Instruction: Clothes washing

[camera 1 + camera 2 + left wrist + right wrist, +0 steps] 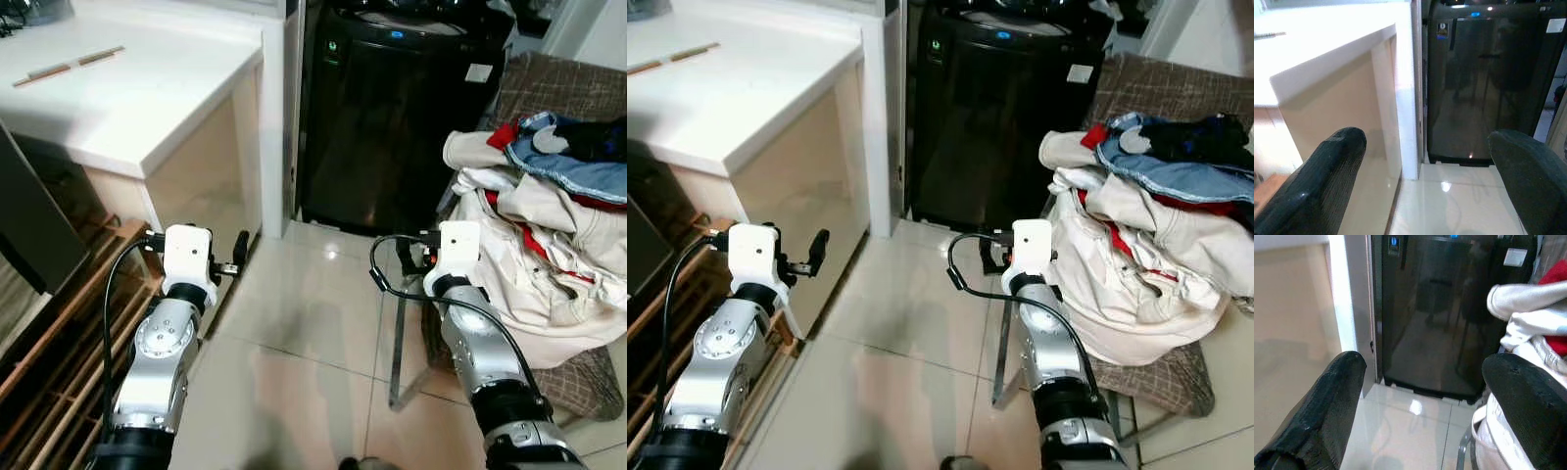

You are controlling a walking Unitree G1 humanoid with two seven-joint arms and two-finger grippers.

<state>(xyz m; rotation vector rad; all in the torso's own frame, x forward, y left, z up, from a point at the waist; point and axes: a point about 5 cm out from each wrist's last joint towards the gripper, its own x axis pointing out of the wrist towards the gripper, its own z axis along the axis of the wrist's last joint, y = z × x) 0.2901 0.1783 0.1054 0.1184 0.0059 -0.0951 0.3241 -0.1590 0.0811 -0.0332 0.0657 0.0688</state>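
Observation:
A black top-loading washing machine [392, 117] stands ahead against the wall, its lid shut and small lights glowing on its panel. To its right a heap of clothes [544, 245], cream, red, blue denim and dark pieces, lies piled on a chair with checked brown fabric [578, 387]. My left gripper [1425, 137] is held low over the tiled floor beside the white counter, open and holding nothing. My right gripper [1422, 360] hovers just left of the clothes heap, facing the machine, open with nothing between its fingers.
A white counter [127, 88] with two thin sticks [69, 64] on it fills the left side. A slatted wooden rack [59, 362] and a dark panel [29, 225] sit at the lower left. The chair's metal leg [397, 362] stands close to my right arm. Glossy tiles [294, 323] lead to the machine.

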